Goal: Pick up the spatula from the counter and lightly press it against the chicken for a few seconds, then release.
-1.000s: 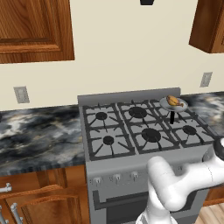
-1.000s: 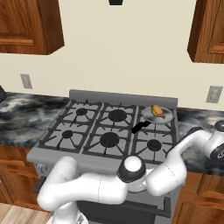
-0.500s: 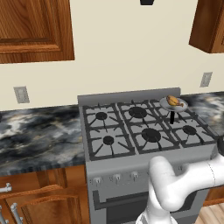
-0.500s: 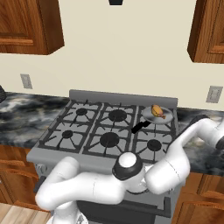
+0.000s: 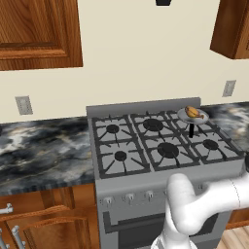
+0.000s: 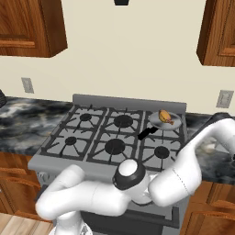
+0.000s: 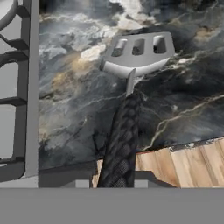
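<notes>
The spatula point(image 7: 131, 107) has a grey three-slot blade and a dark braided handle, over the marbled desk point(image 7: 183, 100). The end effector point(image 7: 116, 181) grips the handle, nearly closed.

Both base views are bright and evenly lit, as if from overhead, with no glare and no hard shadows. The cream wall point(image 5: 146, 58) is flat in tone, and the wooden cabinets point(image 5: 34, 29) darken only slightly at their panel edges. Edges on the stove point(image 5: 146, 146) grates are crisp, with no bending toward the frame borders. The white arm point(image 6: 92, 197) carries soft grey shading underneath. The hand view is coarser: the marble counter point(image 7: 175, 87) looks smeared, and the spatula point(image 7: 138, 52) has a faint, soft-edged shadow beside its blade.
</notes>
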